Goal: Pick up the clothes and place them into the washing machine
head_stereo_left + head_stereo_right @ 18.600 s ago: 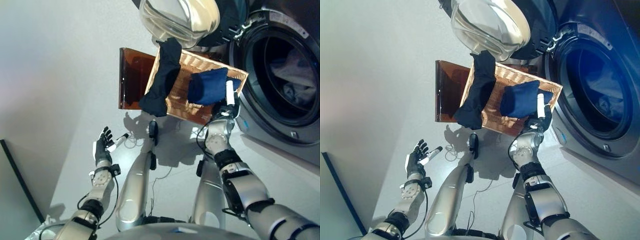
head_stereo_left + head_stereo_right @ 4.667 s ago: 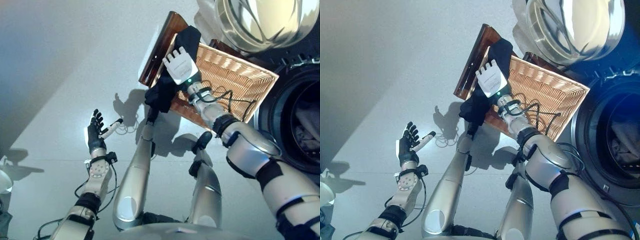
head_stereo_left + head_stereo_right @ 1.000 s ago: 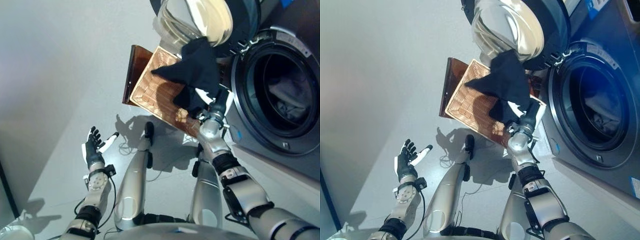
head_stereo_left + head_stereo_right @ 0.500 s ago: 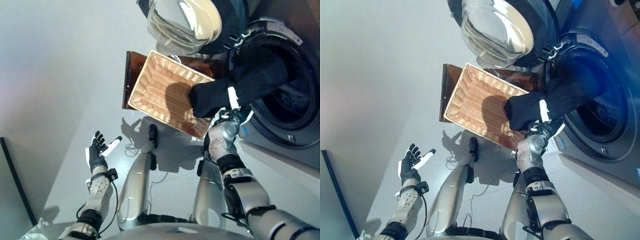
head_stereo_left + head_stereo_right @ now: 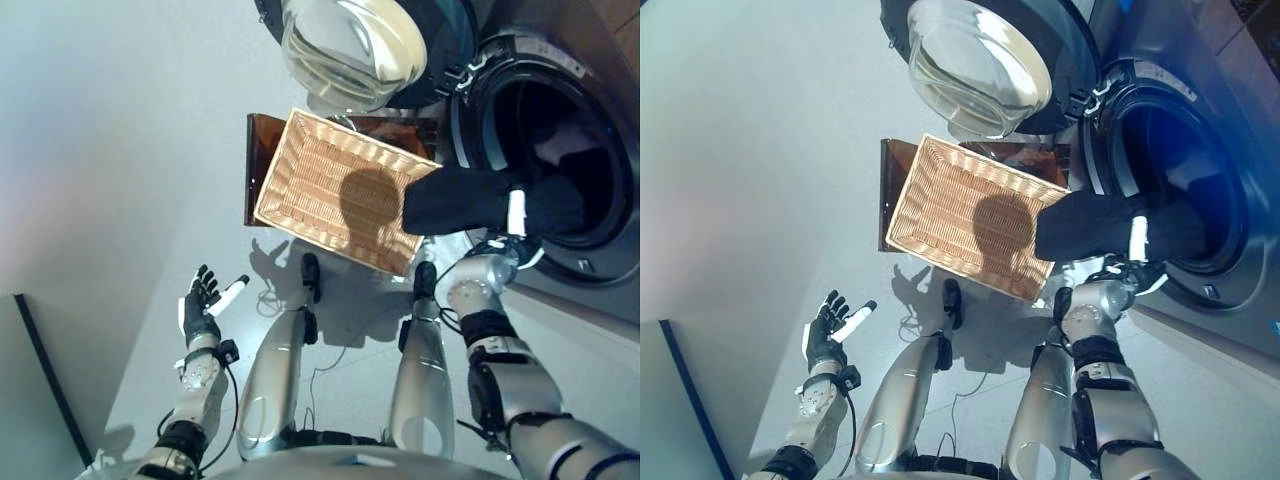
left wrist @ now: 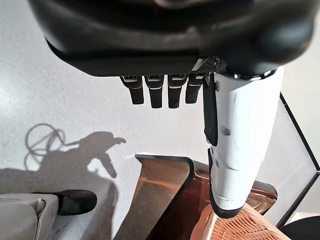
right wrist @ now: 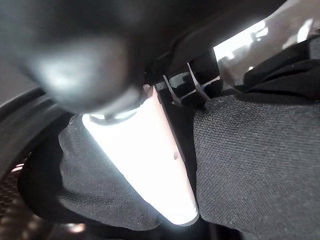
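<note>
My right hand is shut on a black garment and holds it at the washing machine's round opening, one end inside the drum, the other hanging over the wicker basket's near corner. In the right wrist view the white thumb presses into the black cloth. The wicker basket sits on the dark brown box with nothing in it. Pale clothes lie inside the drum. My left hand is open and idle low over the floor.
The washing machine's glass door stands open above the basket. Grey floor spreads to the left of the box. A dark panel edge runs along the lower left.
My right hand has carried the black garment further right, into the machine's opening. The camera has shifted slightly. The left hand stays still.
</note>
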Tool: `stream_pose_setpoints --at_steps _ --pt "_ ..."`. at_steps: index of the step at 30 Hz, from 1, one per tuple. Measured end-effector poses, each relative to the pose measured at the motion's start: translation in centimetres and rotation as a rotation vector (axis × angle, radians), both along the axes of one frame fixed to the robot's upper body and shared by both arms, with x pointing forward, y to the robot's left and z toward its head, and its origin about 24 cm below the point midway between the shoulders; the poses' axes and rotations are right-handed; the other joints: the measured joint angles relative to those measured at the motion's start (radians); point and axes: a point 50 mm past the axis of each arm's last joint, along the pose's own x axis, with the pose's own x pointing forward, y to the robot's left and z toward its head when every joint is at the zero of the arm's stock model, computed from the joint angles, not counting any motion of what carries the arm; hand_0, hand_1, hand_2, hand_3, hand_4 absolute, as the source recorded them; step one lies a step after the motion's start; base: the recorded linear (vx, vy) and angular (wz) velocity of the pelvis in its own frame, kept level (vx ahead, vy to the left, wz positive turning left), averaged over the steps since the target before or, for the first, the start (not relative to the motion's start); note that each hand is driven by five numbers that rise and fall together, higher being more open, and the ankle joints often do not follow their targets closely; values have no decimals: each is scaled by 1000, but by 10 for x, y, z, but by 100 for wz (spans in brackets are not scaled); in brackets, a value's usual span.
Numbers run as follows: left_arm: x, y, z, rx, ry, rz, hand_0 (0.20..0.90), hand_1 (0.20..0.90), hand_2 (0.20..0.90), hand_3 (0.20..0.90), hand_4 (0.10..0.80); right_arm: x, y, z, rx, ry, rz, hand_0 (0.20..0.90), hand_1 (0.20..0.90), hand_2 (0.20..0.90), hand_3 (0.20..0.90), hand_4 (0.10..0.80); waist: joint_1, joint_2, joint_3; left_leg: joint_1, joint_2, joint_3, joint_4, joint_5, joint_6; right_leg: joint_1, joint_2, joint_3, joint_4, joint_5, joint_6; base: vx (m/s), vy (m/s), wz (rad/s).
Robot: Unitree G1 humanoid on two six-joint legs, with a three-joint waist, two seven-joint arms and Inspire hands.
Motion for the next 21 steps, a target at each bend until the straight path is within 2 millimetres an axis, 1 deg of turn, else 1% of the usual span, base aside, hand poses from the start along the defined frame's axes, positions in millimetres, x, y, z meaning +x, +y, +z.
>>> stream_pose_setpoints --at_steps 2,3,4,5,6,8,9,10,12,13,14,15,16,18,19,21 --pt "-4 -1 -3 -18 11 -6 900 900 900 900 800 2 -20 11 -31 14 -27 200 200 200 200 300 1 12 -8 2 -2 5 -5 0 0 -4 -2 4 0 1 2 14 -2 -5" --pt "-4 -2 -4 -20 15 -9 900 900 900 900 800 3 -26 15 -42 27 -32 200 200 200 200 300 2 14 -9 4 -3 8 -7 0 0 -4 -3 7 -1 2 5 -13 -3 -13" --pt "-6 -3 -5 -25 19 -20 900 900 900 900 800 5 -37 24 -48 31 -49 200 200 200 200 300 4 17 -11 13 -4 19 -17 1 0 -5 -4 17 -8 8 13 -16 -3 -15" --pt "-8 -3 -6 -27 24 -23 900 900 900 900 800 8 -38 29 -32 25 -46 200 200 200 200 300 4 20 -13 14 -5 21 -20 1 0 -4 -4 21 -15 12 20 -2 -8 -15" --pt "-9 -4 -8 -32 30 -26 900 900 900 900 800 12 -35 33 -16 24 -52 200 200 200 200 300 3 27 -18 14 -6 22 -21 1 1 -5 -4 23 -17 12 20 -5 -11 -7" --pt "-9 -8 -7 -41 23 -44 900 900 900 900 800 14 -41 39 -29 55 -52 200 200 200 200 300 5 36 -24 12 -10 28 -27 1 1 -15 -8 29 -16 13 22 6 -21 -6" --pt "-9 -9 -7 -45 21 -55 900 900 900 900 800 18 -47 48 -18 73 -55 200 200 200 200 300 6 42 -28 12 -15 33 -33 2 2 -19 -13 34 -22 18 31 10 -20 -7" --pt "-9 -9 -8 -47 22 -58 900 900 900 900 800 20 -49 53 -6 78 -59 200 200 200 200 300 7 46 -31 12 -18 36 -34 1 2 -19 -14 41 -27 20 34 12 -27 -8" --pt "-8 -12 -6 -50 14 -73 900 900 900 900 800 21 -61 72 -39 55 -63 200 200 200 200 300 25 58 -39 11 -24 46 -49 3 6 -33 -20 53 -31 21 35 29 -26 -10" --pt "-8 -15 -7 -52 13 -85 900 900 900 900 800 18 -70 83 -73 38 -72 200 200 200 200 300 32 65 -44 2 -28 48 -50 4 6 -43 -23 55 -31 24 42 0 0 0" --pt "-8 -15 -7 -55 15 -87 900 900 900 900 800 18 -74 91 -94 22 -76 200 200 200 200 300 33 68 -46 -2 -29 47 -51 4 7 -47 -23 54 -31 23 43 38 -49 3" --pt "-9 -17 -8 -64 18 -92 900 900 900 900 800 17 -81 107 -116 -4 -91 200 200 200 200 300 33 69 -47 -4 -32 48 -55 7 11 -51 -26 54 -31 23 47 0 -25 4" --pt "-9 -18 -8 -70 17 -96 900 900 900 900 800 17 -84 114 -126 -17 -100 200 200 200 200 300 35 69 -47 -4 -34 48 -56 11 16 -51 -27 54 -31 24 52 27 -35 3" --pt "-8 -20 -7 -81 7 -114 900 900 900 900 800 14 -95 142 -166 -56 -131 200 200 200 200 300 40 69 -47 -3 -35 48 -61 11 17 -52 -28 54 -29 22 56 45 -44 4" --pt "-7 -21 -6 -85 2 -118 900 900 900 900 800 14 -96 143 -164 -57 -131 200 200 200 200 300 42 69 -47 -3 -35 48 -63 12 17 -53 -28 54 -27 20 59 43 -51 1" --pt "-5 -24 -3 -94 -14 -131 900 900 900 900 800 14 -96 140 -188 -5 -110 200 200 200 200 300 53 70 -48 -3 -36 49 -65 11 17 -65 -28 55 -11 15 65 36 -50 -1"
